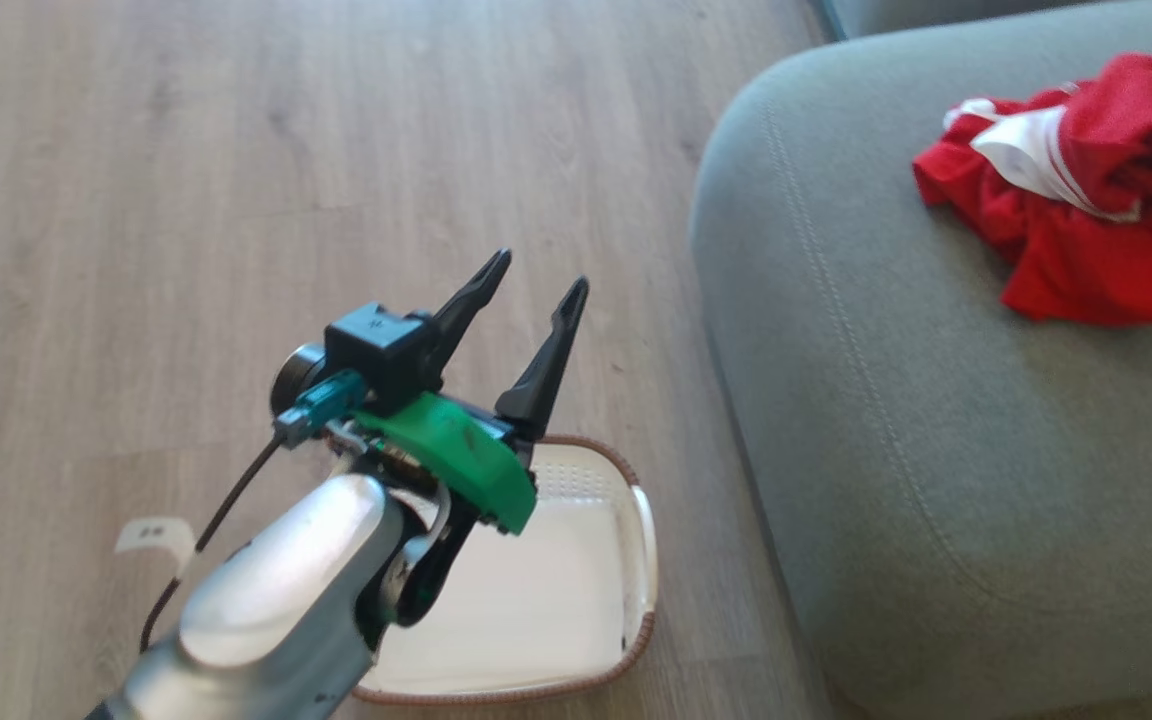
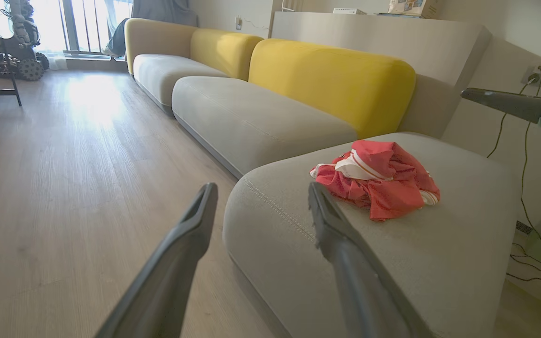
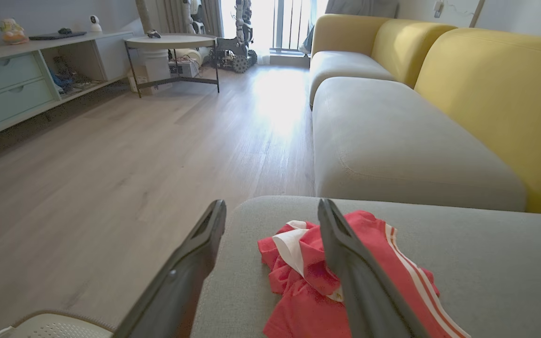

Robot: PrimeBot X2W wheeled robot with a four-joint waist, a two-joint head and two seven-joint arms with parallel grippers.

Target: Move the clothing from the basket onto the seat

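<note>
On the seat (image 1: 936, 470), I saw the clothing (image 1: 1086, 210) lying crumpled. My left hand (image 1: 540, 272) hung spread and empty above the basket (image 1: 648, 545) on the floor (image 1: 236, 150); my right hand (image 3: 270, 204), also spread, pointed over the clothing.

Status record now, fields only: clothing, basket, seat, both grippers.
clothing: crumpled red heap lying on the seat
basket: on the floor beside the seat; visible interior bare, part hidden by the left arm
seat: grey cushion, bears the clothing
left gripper: jaws open, empty
right gripper: jaws open, empty, pointing over the clothing
</note>
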